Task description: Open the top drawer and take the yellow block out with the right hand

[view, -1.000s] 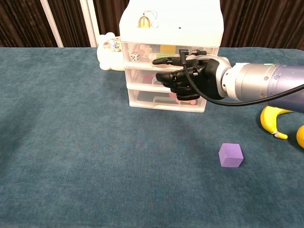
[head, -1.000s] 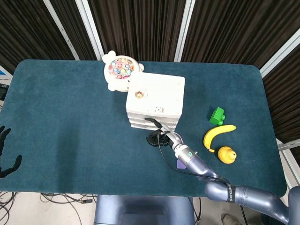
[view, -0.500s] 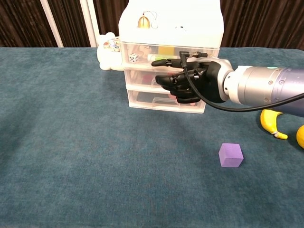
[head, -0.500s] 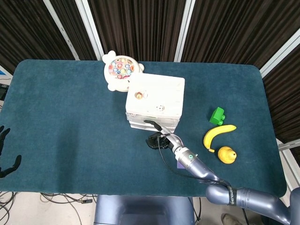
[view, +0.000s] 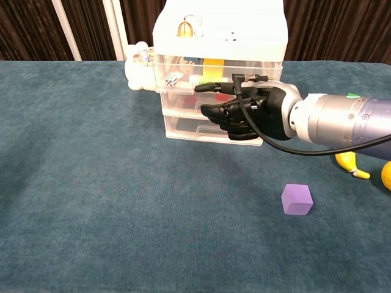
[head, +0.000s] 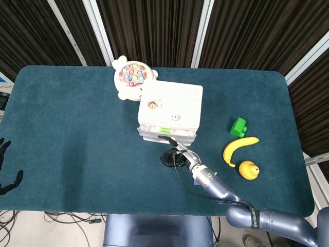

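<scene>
Top drawer was drawn slightly nearer by right hand, fingers hooked on its front; slippage was judged possible.

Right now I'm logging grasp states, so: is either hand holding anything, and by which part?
The right hand hooks a finger on the front edge of the top drawer, which sits partly pulled out. The left hand holds nothing.

White drawer unit mid-table; top drawer protrudes slightly at its front. Right hand just before it. Banana, pear right of unit.
</scene>
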### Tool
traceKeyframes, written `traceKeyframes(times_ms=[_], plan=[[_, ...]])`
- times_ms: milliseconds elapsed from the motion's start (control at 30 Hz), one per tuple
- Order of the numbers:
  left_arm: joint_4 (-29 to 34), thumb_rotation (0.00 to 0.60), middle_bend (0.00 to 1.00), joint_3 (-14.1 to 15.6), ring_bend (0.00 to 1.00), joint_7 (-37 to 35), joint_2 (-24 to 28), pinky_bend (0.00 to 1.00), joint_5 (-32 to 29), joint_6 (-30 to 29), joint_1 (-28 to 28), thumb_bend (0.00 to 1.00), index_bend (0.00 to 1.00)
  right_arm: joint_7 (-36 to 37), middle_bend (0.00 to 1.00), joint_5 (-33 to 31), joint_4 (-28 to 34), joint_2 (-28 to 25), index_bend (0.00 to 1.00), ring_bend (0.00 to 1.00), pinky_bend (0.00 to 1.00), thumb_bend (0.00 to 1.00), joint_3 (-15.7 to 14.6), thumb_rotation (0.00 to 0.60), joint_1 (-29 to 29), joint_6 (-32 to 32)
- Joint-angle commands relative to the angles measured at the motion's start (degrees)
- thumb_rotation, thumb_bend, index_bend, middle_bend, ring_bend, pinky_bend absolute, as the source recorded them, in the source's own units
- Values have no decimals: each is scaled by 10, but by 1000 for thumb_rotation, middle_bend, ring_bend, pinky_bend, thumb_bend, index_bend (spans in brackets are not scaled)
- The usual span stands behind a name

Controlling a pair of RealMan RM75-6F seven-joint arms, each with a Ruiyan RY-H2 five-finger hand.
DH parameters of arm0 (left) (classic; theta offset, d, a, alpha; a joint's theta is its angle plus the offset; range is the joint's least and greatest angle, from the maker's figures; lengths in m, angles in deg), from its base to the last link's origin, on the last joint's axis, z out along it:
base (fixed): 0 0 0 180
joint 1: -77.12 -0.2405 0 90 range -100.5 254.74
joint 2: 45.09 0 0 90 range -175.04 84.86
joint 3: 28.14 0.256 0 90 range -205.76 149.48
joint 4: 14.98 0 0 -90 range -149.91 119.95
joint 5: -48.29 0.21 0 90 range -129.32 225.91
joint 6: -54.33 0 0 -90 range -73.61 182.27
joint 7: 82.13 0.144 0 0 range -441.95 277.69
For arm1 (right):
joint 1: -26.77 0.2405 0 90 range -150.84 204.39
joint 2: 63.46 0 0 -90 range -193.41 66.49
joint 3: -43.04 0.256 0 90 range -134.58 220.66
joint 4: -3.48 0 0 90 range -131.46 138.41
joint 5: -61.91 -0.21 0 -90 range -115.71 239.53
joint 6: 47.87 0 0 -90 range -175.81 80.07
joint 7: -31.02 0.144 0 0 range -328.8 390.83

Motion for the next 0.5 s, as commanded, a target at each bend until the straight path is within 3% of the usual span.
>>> traceKeyframes(times_ms=[33, 500], plan=[[0, 600, 0, 0, 0, 0, 0, 0, 0, 0, 0, 364, 45, 1, 814, 3, 4, -1, 186, 914, 992, 514, -2, 600, -2, -3], [-2, 600, 0, 0, 0, 2, -1, 0, -2, 2, 0, 364, 45, 2, 814, 19, 29, -4, 186, 914, 992, 513, -17, 600, -13, -21]])
